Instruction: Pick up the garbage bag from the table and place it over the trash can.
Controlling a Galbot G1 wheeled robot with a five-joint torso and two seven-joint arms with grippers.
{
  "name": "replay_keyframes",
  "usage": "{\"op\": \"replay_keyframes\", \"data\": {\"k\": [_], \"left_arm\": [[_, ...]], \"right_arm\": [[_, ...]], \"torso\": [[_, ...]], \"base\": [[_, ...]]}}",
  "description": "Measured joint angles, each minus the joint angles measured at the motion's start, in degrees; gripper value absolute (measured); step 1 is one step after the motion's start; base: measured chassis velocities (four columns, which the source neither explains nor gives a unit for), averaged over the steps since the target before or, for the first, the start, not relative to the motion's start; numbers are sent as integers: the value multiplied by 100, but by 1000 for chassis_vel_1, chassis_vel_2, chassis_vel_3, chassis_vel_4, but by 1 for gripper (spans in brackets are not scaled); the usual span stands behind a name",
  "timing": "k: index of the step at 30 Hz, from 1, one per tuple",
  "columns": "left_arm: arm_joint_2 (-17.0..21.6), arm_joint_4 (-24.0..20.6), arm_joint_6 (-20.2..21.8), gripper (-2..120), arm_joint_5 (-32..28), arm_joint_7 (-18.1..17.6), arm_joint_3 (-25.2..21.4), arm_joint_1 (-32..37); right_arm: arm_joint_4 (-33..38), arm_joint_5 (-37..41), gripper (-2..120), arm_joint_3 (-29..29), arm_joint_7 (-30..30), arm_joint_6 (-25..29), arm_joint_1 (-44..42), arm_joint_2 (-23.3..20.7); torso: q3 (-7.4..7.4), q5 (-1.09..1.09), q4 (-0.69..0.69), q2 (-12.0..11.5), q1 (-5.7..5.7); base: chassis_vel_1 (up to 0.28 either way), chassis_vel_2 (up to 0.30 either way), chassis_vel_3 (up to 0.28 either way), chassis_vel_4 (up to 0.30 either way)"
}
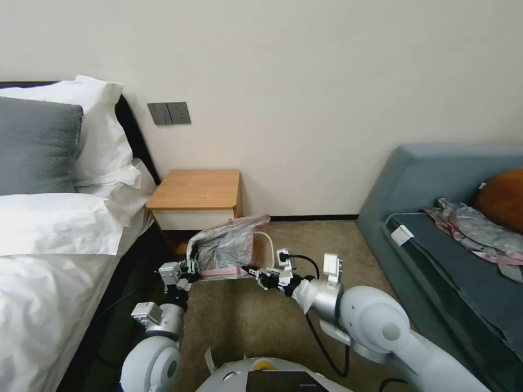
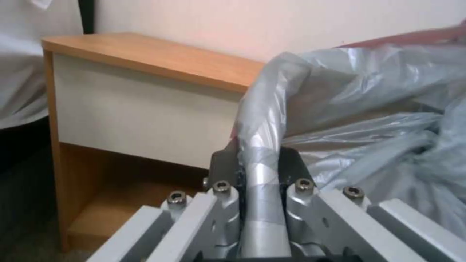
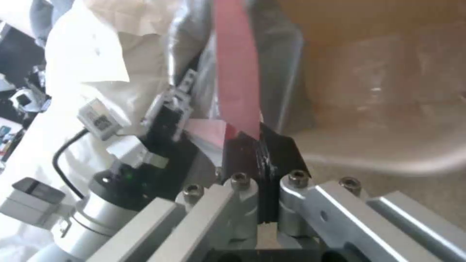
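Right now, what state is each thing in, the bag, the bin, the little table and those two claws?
garbage bag: spread open, gripped at both sides
trash can: upright, bag draped at its mouth
table: top bare
left gripper: shut on bag edge
right gripper: shut on pink rim band

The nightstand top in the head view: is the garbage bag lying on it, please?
No, the table top is bare wood; the garbage bag hangs beside it, stretched between the left gripper and right gripper.

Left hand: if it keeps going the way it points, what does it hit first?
Likely the nightstand. The left hand, shut on the garbage bag's edge, points at the white drawer front just past the bag; depth is unclear, so the gap can't be judged.
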Motion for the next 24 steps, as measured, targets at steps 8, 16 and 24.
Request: {"op": "replay_keyframes", "data": {"k": [8,16,24], "left_arm": [[-84,65,92,5,-211,-147,-13,-97],[-89,168,102,5,-214,-157,-7,-131],[-54,203,130,5,-322,-180,-82,-167]], "right_arm": [[11,-300,0,499,-350,-26,-619,-293],[10,-777,0,468,-750,13,-702,-322],[6,-1220,22,640,-1197,85,-492,-694]], "torso": [[0,0,-1,0,0],[0,0,0,0,0],[0,0,0,0,0]], "base": [[0,0,0,0],[0,0,0,0],[0,0,0,0]]}}
